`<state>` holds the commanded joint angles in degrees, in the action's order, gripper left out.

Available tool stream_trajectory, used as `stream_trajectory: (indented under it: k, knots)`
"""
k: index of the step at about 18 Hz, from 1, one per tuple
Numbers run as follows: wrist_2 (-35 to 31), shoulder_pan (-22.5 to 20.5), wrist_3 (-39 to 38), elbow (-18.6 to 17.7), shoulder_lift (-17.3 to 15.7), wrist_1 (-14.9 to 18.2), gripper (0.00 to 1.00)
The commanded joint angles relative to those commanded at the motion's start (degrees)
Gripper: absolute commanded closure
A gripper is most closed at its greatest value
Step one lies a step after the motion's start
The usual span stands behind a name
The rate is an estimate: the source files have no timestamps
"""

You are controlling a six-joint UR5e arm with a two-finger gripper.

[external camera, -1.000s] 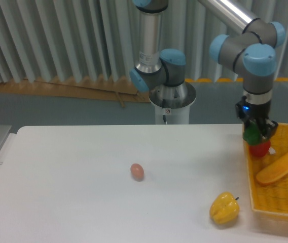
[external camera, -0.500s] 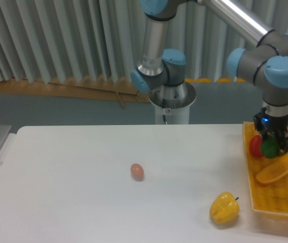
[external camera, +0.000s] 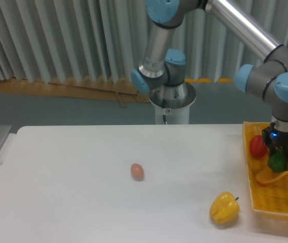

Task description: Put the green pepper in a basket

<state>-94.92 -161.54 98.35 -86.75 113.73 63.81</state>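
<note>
The green pepper point(external camera: 277, 162) is small, dark green and glossy, and it sits between the fingers of my gripper point(external camera: 281, 161), which is shut on it. Both hang low over the inside of the yellow-orange wicker basket point(external camera: 271, 208) at the table's right edge. The pepper is just above a long orange piece lying in the basket, and I cannot tell whether it touches it. Part of the pepper is hidden by the fingers.
A red pepper point(external camera: 257, 146) lies in the basket's back left corner, beside a long orange item point(external camera: 265, 175). A yellow bell pepper point(external camera: 224, 208) rests on the table just left of the basket. A brown egg point(external camera: 137, 171) lies mid-table. The robot base point(external camera: 172, 101) stands behind the table.
My gripper has carried the green pepper to the right and downward, from the basket's left rim by the red pepper to a lower spot further inside the basket.
</note>
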Motion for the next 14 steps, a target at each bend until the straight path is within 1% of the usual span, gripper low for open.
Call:
stream_trajectory:
  k: [2,3,4,5,8,10,14]
  knots:
    - [0.0,0.0,0.1,0.0,0.3,-0.6,0.39]
    - [0.0,-0.1,0.1,0.0,0.3,-0.7,0.35]
    - [0.0,-0.2,0.0,0.0,0.3,-0.6,0.22]
    - [0.1,-0.1,0.0,-0.2,0.0,-0.6,0.00]
    - [0.1,0.2,-0.1,-0.6,-1.7,-0.5,0.00]
    - [0.1,0.3,0.1,-0.7,-2.0,-0.3,0.00]
    - [0.0,1.1,0.0,-1.3,-4.4,0.4,0.00]
